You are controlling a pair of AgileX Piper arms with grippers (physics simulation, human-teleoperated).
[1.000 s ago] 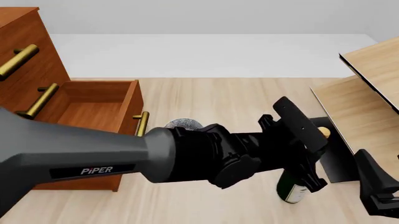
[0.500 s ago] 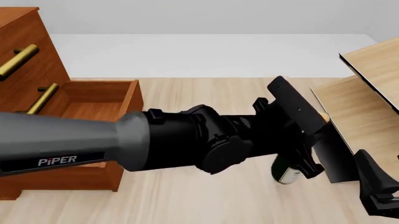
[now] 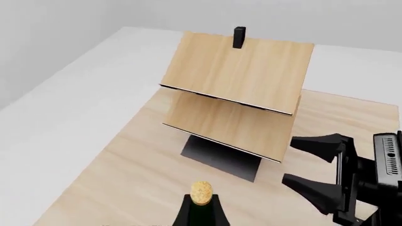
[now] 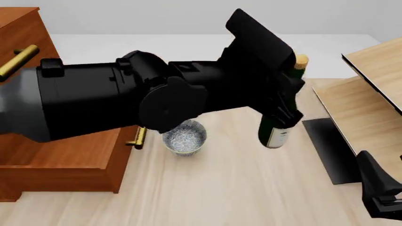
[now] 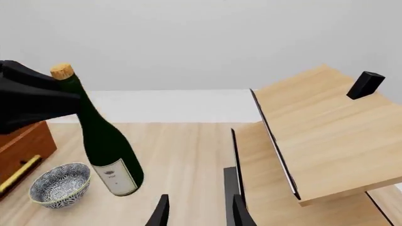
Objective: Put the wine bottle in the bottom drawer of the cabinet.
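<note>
Your left pincer [image 4: 276, 94] is pinching the wine bottle [image 4: 276, 120] around its upper body, and the bottle hangs clear of the bench [image 4: 251, 188], leaning so that its cork tips away from the cabinet [image 4: 25, 42] and its labelled base swings back toward it. In the right wrist view you can see the bottle [image 5: 103, 141] with its white label low down, its base above the wood with nothing under it, and the left arm's black bulk covering the neck just below the cork. From the left wrist view only the cork and the dark shoulders of the bottle [image 3: 202, 207] show at the edge of the picture. A speckled blue-and-white bowl [image 4: 184, 136] sits on the bench between the bottle and the bottom drawer [image 4: 63, 165], close to the drawer's brass handle [image 4: 140, 136]. Part of the drawer's inside shows below your left arm in the front view, and the drawer stands well open. Your right pincer [image 5: 197, 212] is spread and holds nothing, low over the bench on the right, beside the pale wooden shelf unit [image 4: 370, 94]. A small black block [image 5: 365, 84] stands on the shelf unit's top board.
</note>
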